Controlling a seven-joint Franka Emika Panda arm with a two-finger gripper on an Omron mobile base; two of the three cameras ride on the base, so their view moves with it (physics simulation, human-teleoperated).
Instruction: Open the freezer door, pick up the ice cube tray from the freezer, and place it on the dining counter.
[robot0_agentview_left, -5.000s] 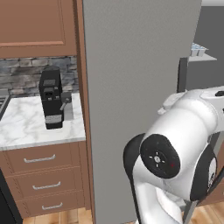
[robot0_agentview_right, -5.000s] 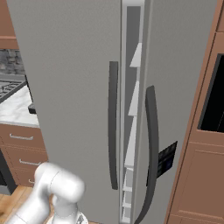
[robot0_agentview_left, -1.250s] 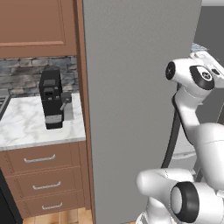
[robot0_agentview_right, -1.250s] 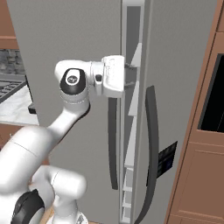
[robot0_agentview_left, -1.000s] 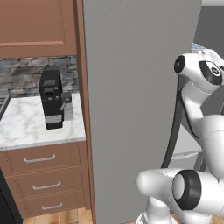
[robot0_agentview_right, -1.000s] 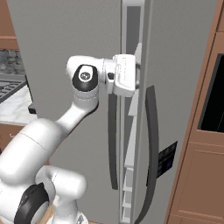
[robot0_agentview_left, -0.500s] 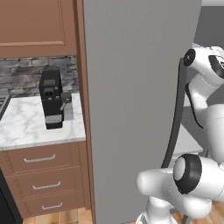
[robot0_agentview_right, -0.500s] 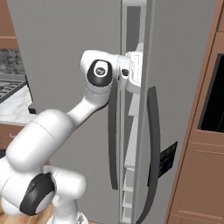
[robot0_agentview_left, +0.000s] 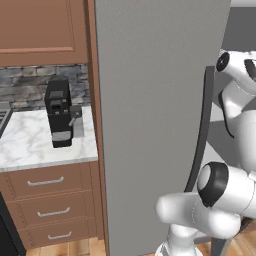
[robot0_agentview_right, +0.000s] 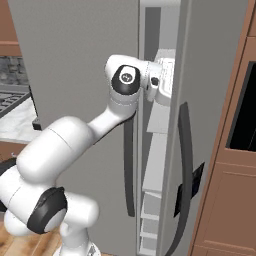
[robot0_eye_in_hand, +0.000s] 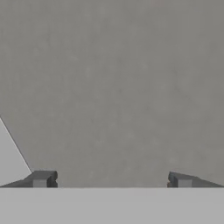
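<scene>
Reaching into the narrow gap beside the freezer door (robot0_agentview_right: 80, 60), the gripper (robot0_eye_in_hand: 111, 179) is mostly hidden.
Fingers (robot0_eye_in_hand: 41, 178) stand wide, holding nothing, facing flat matte grey.

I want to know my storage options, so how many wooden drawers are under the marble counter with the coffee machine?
3, stacked under the small marble counter: top brown wooden drawer, middle drawer, bottom drawer, each with a silver bar handle. More may be hidden past the left edge.

The light is soft and even, with no glare. The pictures look slightly blurry. Past the fingers (robot0_eye_in_hand: 41, 179) it is all flat, grainy grey, with no strong shadows.
</scene>
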